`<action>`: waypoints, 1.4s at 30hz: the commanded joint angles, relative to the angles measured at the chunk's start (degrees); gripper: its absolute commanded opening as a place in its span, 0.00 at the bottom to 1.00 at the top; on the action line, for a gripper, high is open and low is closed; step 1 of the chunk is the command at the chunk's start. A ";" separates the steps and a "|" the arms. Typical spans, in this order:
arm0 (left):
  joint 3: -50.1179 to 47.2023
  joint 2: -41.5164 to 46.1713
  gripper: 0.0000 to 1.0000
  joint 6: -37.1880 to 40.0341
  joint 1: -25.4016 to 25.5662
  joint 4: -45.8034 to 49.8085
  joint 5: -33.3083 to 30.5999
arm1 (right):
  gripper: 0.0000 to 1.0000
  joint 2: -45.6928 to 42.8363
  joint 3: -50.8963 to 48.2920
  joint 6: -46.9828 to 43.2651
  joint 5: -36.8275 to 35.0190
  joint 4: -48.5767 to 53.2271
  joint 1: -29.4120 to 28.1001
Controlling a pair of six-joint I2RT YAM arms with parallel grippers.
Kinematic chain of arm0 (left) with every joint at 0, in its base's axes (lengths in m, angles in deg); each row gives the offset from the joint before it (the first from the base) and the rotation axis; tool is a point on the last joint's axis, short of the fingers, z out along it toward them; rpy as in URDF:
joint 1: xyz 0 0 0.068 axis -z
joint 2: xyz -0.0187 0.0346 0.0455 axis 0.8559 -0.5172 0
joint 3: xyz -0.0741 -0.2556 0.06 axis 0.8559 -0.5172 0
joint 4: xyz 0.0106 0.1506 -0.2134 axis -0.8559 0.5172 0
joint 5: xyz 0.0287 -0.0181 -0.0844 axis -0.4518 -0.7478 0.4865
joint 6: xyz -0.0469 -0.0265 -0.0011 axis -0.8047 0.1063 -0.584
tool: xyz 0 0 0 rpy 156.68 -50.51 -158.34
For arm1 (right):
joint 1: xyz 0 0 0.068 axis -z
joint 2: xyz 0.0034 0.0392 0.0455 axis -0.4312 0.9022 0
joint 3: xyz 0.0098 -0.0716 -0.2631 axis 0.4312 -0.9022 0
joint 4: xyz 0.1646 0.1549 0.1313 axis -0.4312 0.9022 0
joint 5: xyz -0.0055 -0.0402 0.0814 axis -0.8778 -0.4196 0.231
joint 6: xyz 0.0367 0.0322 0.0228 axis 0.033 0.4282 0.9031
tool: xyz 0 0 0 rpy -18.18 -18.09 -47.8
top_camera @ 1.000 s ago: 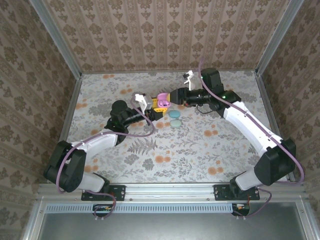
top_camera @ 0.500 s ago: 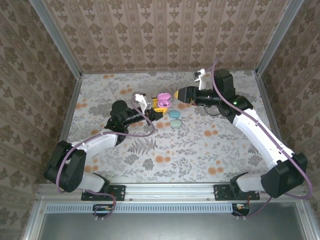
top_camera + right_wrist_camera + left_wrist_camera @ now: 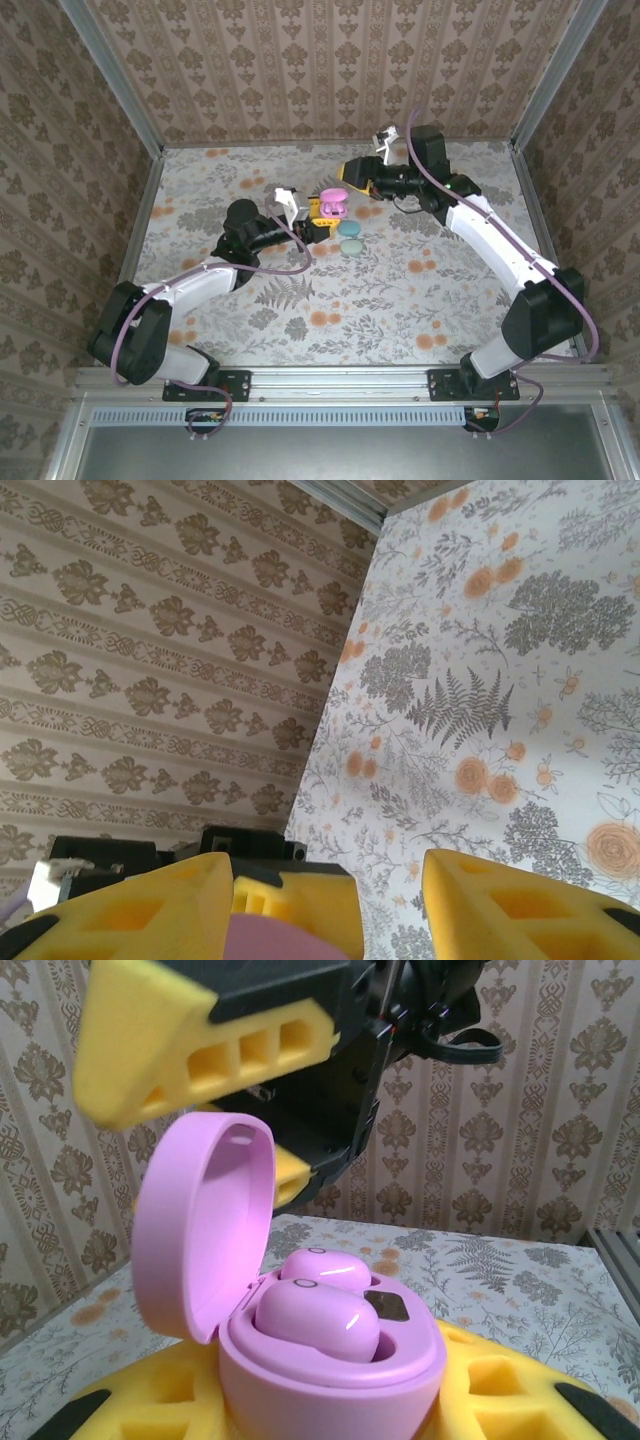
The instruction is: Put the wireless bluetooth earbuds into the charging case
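Two wireless bluetooth earbuds [image 3: 318, 1322], glossy pastel pink, smooth and rounded like pebbles, sit side by side in the wells of the charging case [image 3: 330, 1375], one in front and one [image 3: 325, 1265] behind it. The case is the same pink plastic, egg-shaped with a matte sheen, and its hinged lid [image 3: 205, 1230] stands open and upright, hollow side facing the buds. A small dark rectangular panel [image 3: 390, 1307] sits on the inner deck beside the buds; anything on it is too small to read. The left gripper [image 3: 320, 213] holds the case body clamped between its fingers [image 3: 500, 1390], which are yellow foam pads with moulded rectangular recesses on black backing. The case is carried above the counter [image 3: 400, 290], around the middle of its far half. The right gripper [image 3: 354, 176] hangs just beyond the lid on the far-edge side. Its yellow foam fingers [image 3: 520, 900] stand apart with a clear gap and grip nothing, one above the lid's top edge and one behind it. Two pale cyan rounded pieces [image 3: 349, 229] [image 3: 352, 247] lie flat on the counter just to the near-edge side of the held case, close to each other. The counter cover is a white print with grey ferns and orange blossoms. The enclosure walls [image 3: 300, 70] carry beige-brown damask wallpaper in vertical stripes.
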 commanded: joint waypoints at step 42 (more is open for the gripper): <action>2.18 -1.93 0.35 -3.44 0.30 -6.47 0.32 | 0.28 -1.45 -15.01 16.68 24.37 -25.44 0.14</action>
